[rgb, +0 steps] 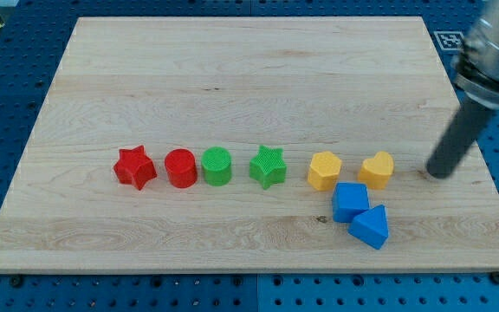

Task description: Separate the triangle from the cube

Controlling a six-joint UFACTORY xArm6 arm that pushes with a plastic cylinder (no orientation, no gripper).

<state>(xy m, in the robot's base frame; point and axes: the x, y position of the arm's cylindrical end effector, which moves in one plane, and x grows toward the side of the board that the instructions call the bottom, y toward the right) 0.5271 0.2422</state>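
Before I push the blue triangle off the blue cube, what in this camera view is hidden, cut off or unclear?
- Arm: cut off by the view's top-right corner; only the grey wrist housing and the rod down to my tip show, right of the yellow heart.
- Blue triangle and blue cube: appear touching; any gap is too small to judge.
- Board: the rod hides part of its right edge.

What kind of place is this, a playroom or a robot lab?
Probably a robot lab. My tip slides on a wooden board lying on a blue table with holes, beside toy-like blocks such as the blue cube and blue triangle.
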